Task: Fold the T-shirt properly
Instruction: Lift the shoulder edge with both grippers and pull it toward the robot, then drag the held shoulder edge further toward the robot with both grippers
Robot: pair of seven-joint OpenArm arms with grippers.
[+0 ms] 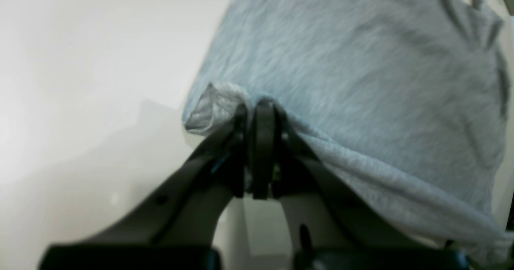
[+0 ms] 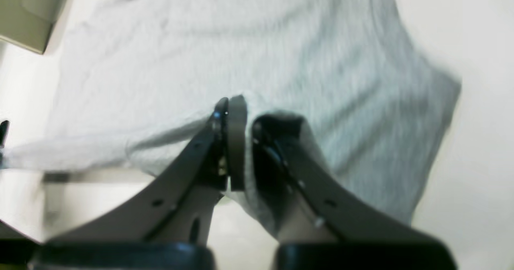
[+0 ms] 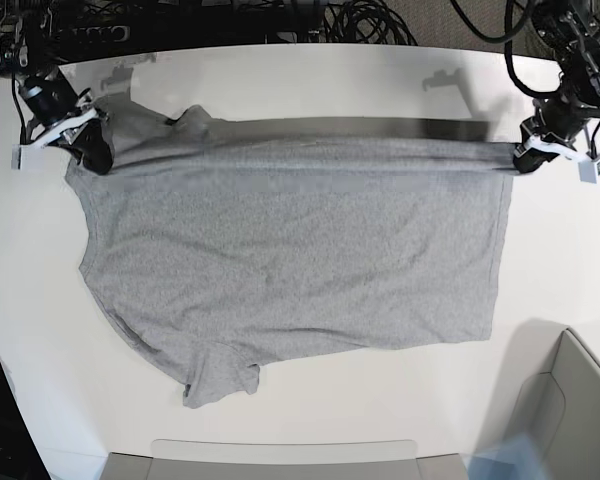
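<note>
Grey T-shirt (image 3: 290, 250), spread flat, far edge lifted

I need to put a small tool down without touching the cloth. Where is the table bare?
Bare white table runs along the far edge beyond the stretched heather-grey cotton T-shirt, and along the near edge between its sleeve and the grey bin. Both far corners are crowded: left gripper and right gripper clamp the shirt.

The left gripper (image 1: 261, 115) has its black jaws pinched together on a bunched hem edge of the grey T-shirt (image 1: 353, 73). The cloth stretches away up and right over the white table (image 1: 80, 61); creases, blurred, seem to gather near its far corner.
</note>
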